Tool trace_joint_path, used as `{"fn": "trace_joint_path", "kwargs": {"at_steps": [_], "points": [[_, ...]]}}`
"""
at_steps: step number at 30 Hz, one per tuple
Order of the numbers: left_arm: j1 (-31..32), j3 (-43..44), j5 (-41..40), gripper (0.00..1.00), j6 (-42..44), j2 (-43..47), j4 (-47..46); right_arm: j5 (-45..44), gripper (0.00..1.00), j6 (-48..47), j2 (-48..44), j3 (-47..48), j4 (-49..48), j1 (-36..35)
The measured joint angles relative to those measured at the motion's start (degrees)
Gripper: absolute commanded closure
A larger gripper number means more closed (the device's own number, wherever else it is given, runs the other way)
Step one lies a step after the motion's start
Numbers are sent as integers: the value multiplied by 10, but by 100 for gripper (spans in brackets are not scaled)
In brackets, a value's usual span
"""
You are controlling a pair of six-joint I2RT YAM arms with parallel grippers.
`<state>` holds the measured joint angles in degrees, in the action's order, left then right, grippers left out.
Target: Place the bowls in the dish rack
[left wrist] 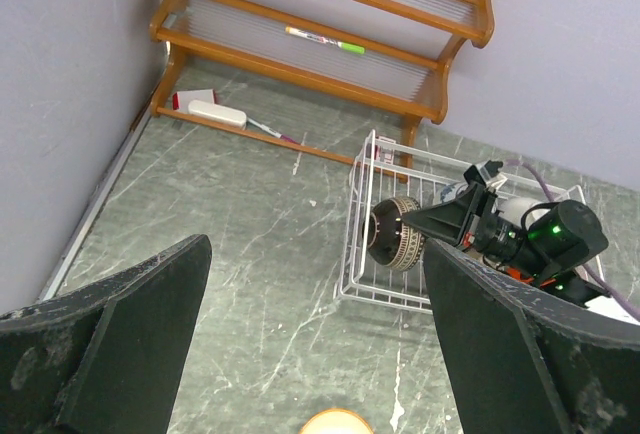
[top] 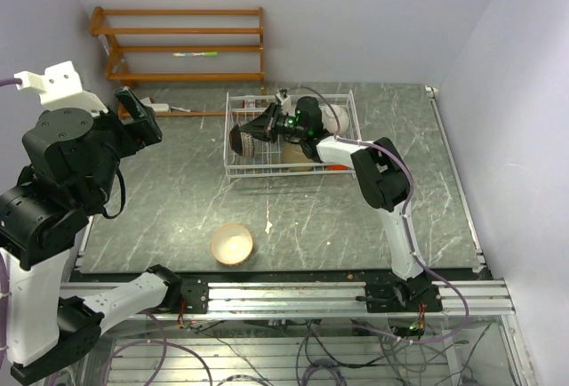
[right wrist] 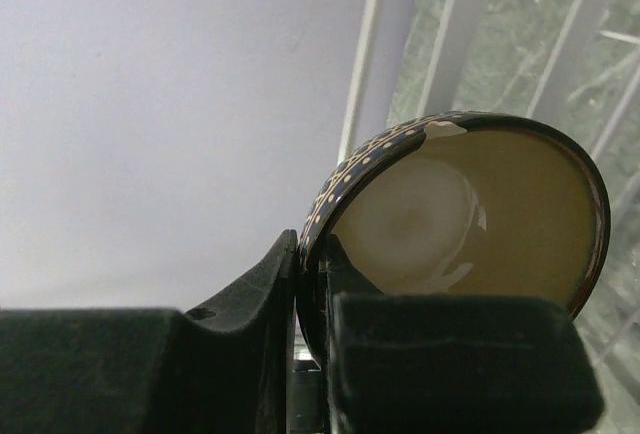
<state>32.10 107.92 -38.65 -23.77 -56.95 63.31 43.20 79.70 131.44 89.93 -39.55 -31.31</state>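
My right gripper (top: 259, 127) is shut on the rim of the brown bowl with tan inside (top: 242, 141). It holds the bowl on edge over the left end of the white wire dish rack (top: 233, 171). In the right wrist view the fingers (right wrist: 255, 284) pinch the dotted rim of the bowl (right wrist: 470, 214). The left wrist view shows the same bowl (left wrist: 393, 235) inside the rack (left wrist: 357, 254). A cream-beige bowl (top: 231, 244) sits on the table near the front. My left gripper (top: 140, 116) is open and empty, raised at the far left. An orange-red bowl (top: 335, 167) peeks from under the right arm; a tan bowl and a white bowl also show in the rack.
An orange-brown wooden shelf (top: 182, 44) stands against the back wall with a marker (top: 196, 53) on it. A white eraser and small items (top: 164, 107) lie below it. A white smear (top: 268, 224) marks the table in front of the rack.
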Motion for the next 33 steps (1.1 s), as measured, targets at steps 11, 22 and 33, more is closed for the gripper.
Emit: {"fn": "trace_joint_path", "kwargs": {"at_steps": [11,22,33], "points": [[0,3,-2,1,6,0,0,-4,94,14,16,-6,5,2],[0,4,-2,1,13,-2,0,-12,86,6,-15,-49,18,25],[0,3,-1,1,15,-6,-1,-16,74,-41,-37,-61,88,57]]}}
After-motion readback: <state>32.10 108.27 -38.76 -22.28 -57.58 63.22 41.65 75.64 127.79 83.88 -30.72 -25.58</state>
